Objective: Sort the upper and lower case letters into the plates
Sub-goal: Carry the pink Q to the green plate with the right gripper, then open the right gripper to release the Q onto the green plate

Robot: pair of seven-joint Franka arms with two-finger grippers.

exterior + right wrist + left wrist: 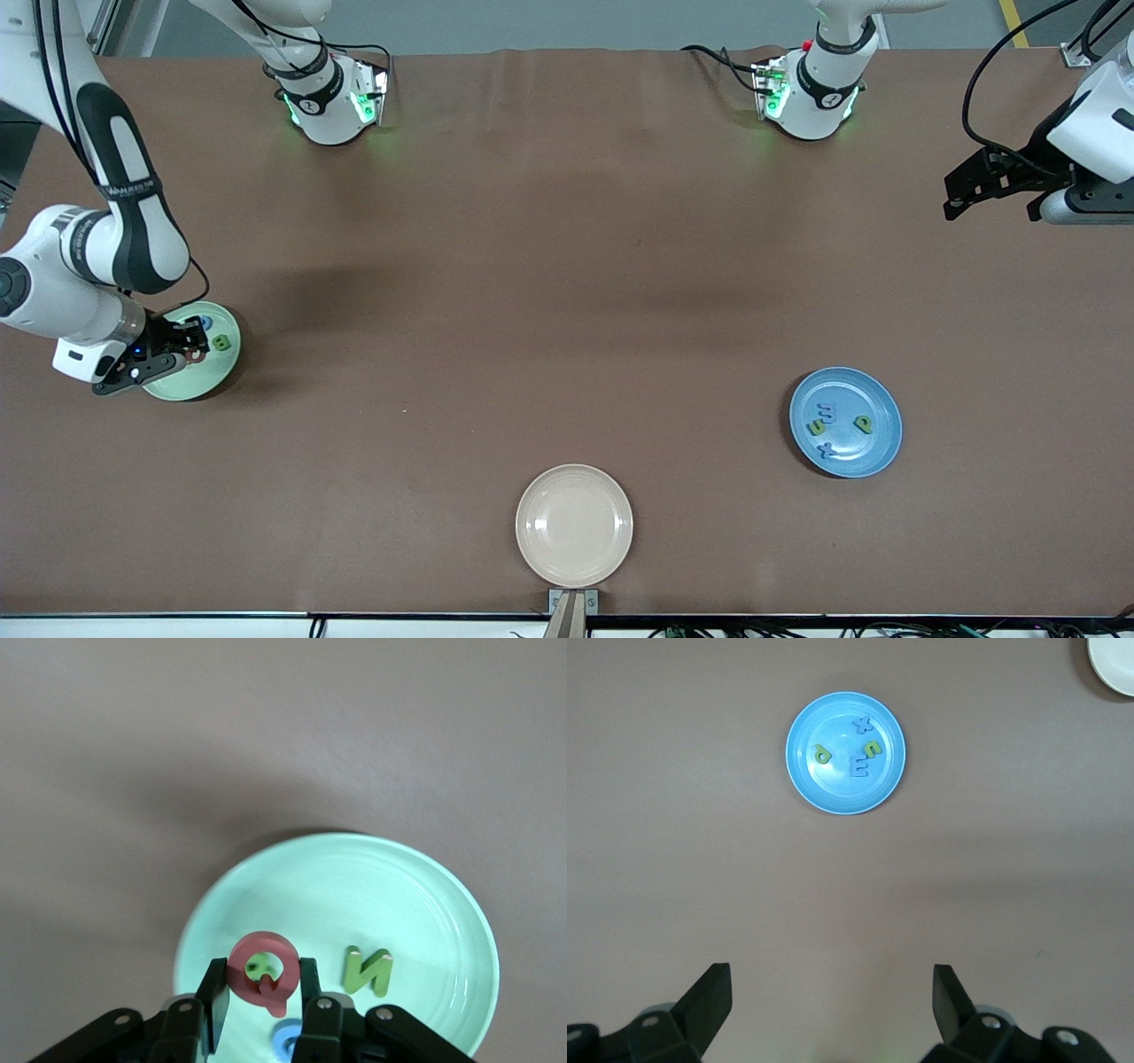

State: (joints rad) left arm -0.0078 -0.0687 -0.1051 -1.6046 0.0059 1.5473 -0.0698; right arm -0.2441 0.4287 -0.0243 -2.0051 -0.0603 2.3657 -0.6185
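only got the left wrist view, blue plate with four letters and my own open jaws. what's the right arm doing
Observer: The right gripper hangs over the mint green plate, jaws shut on a pinkish-red letter.
Operator: anything already in that plate
Observer: Yes, a green letter lies in it, and a blue letter shows partly under the gripper.
Operator: and where's my arm relative to the blue plate
Observer: Your left gripper waits up in the air near the left arm's end of the table; the blue plate lies nearer the front camera.
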